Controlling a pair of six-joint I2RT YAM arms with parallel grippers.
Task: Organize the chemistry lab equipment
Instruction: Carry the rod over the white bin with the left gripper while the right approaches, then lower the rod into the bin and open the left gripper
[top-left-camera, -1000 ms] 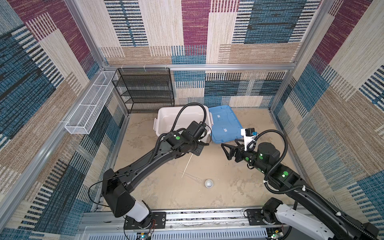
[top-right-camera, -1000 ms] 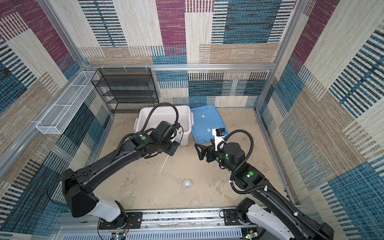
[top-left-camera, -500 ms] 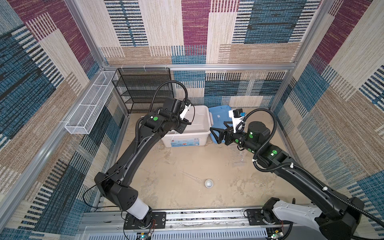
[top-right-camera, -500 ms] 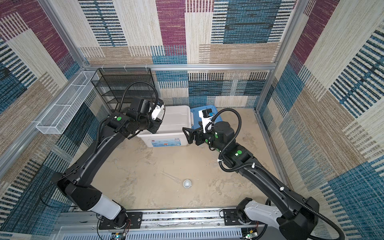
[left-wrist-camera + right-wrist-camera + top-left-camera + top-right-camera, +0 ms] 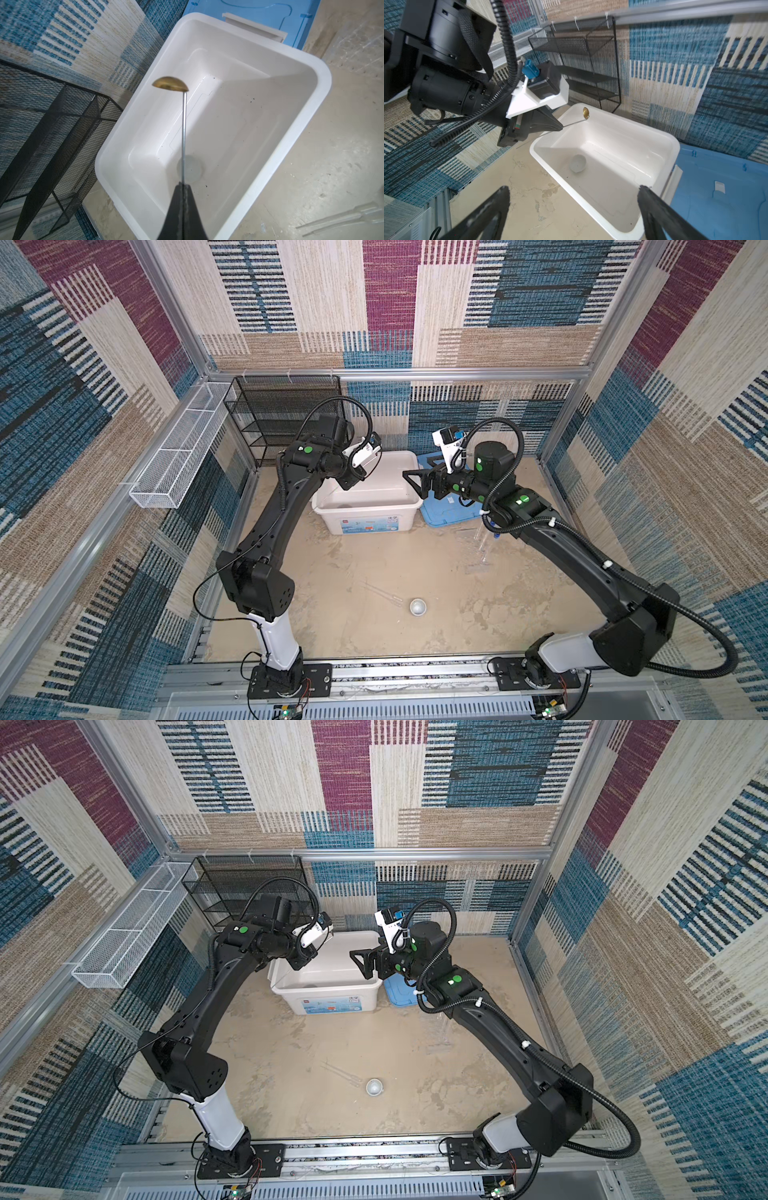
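Observation:
My left gripper [image 5: 182,185] is shut on the thin metal rod [image 5: 184,135], whose brass spoon tip [image 5: 170,84] hangs over the open white bin [image 5: 324,83]. In both top views this gripper [image 5: 348,483] [image 5: 300,963] is above the bin's left end. One small white dish [image 5: 577,163] lies inside the bin. Another dish [image 5: 418,607] and clear droppers [image 5: 382,593] lie on the floor in front. Clear tubes [image 5: 484,543] lie beside my right arm. My right gripper [image 5: 573,188] [image 5: 415,485] is open and empty at the bin's right end.
The blue lid [image 5: 449,510] lies flat on the floor right of the bin [image 5: 365,504]. A black mesh shelf [image 5: 286,414] stands at the back left, with a white wire basket [image 5: 178,456] on the left wall.
My left gripper has risen with the rod from in front of the bin to above the bin. My right gripper has moved back to the bin's right end.

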